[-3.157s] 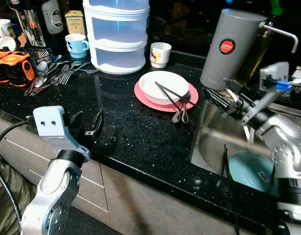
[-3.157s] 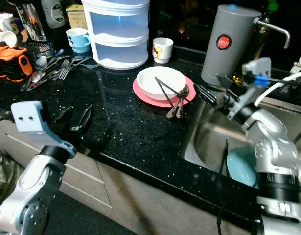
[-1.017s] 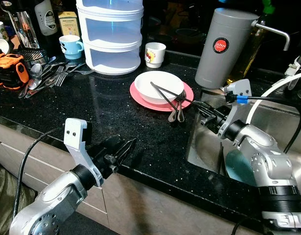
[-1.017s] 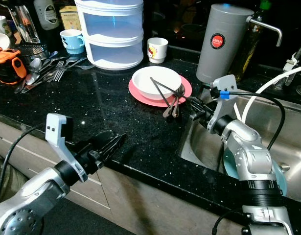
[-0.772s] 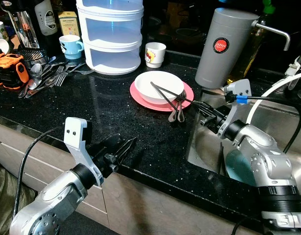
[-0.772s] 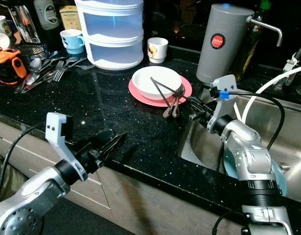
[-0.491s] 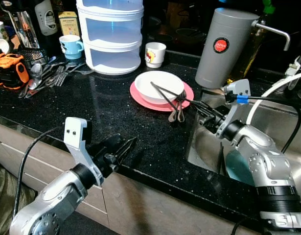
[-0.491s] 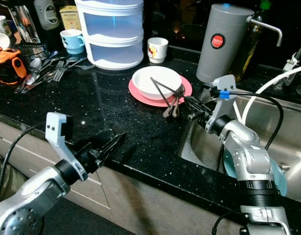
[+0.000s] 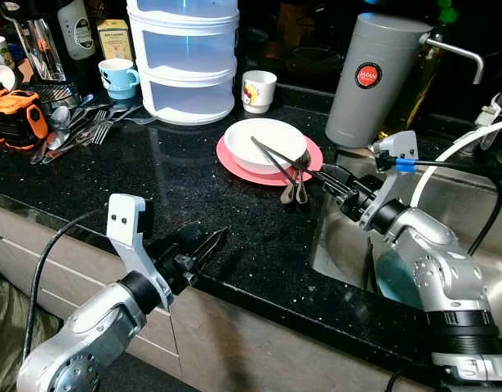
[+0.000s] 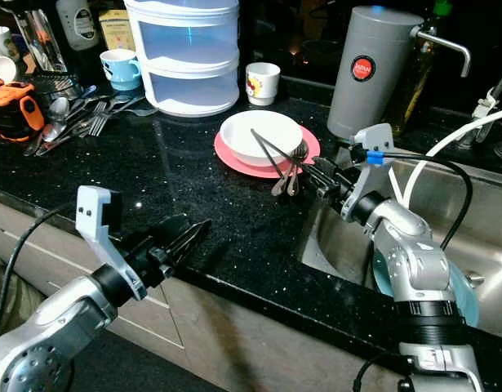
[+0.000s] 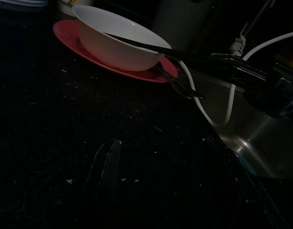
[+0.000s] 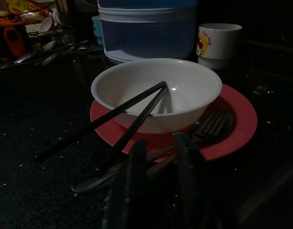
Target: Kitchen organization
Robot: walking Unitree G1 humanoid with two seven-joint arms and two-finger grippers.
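Observation:
A white bowl (image 9: pixel 265 143) sits on a pink plate (image 9: pixel 234 166) in the middle of the black counter. Two black chopsticks (image 9: pixel 275 155) lean in the bowl. A fork (image 12: pixel 213 126) and a spoon (image 12: pixel 89 183) rest across the plate's near rim. My right gripper (image 9: pixel 326 178) hovers low at the sink's corner, open by a narrow gap, its tips just short of the utensil handles. My left gripper (image 9: pixel 211 245) is open wide above the counter's front edge, pointing toward the plate.
A grey thermos (image 9: pixel 373 77) stands behind the right gripper. The steel sink (image 9: pixel 446 196) holds a teal plate (image 9: pixel 397 282). A stacked clear container (image 9: pixel 188 61), a white mug (image 9: pixel 259 88), a blue mug (image 9: pixel 122 77) and loose cutlery (image 9: pixel 79 126) line the back left.
My right gripper has come down from over the sink and crept left toward the fork and spoon. My left arm has swung round so its fingers point at the plate.

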